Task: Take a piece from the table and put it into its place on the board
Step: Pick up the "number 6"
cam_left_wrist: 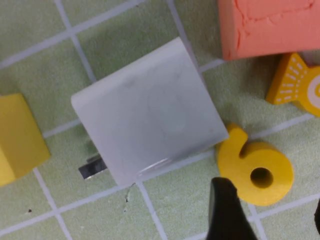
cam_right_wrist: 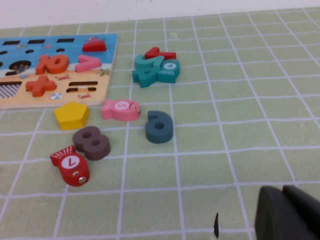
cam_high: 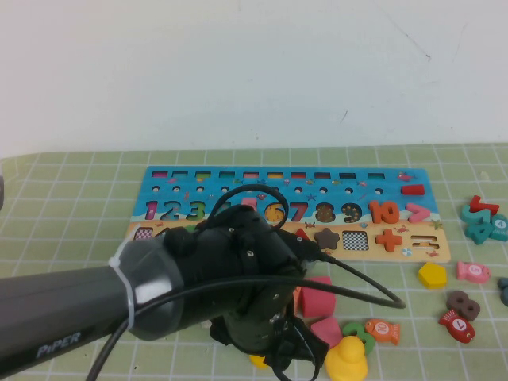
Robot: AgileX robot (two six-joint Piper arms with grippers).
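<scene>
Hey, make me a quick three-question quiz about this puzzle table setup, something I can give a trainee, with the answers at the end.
1. True or false: the yellow numeral 6 already sits in the board.
2. Which arm stretches across the high view? A left, B right, C both.
3. In the right wrist view, what colour is the loose 6 beside the pink fish?

Key
1. False: it lies on the green mat, by the left gripper, which is low over the pieces in front of the board.
2. A. The right gripper shows only at the edge of its own wrist view, apart from the pieces.
3. Dark blue.
</scene>
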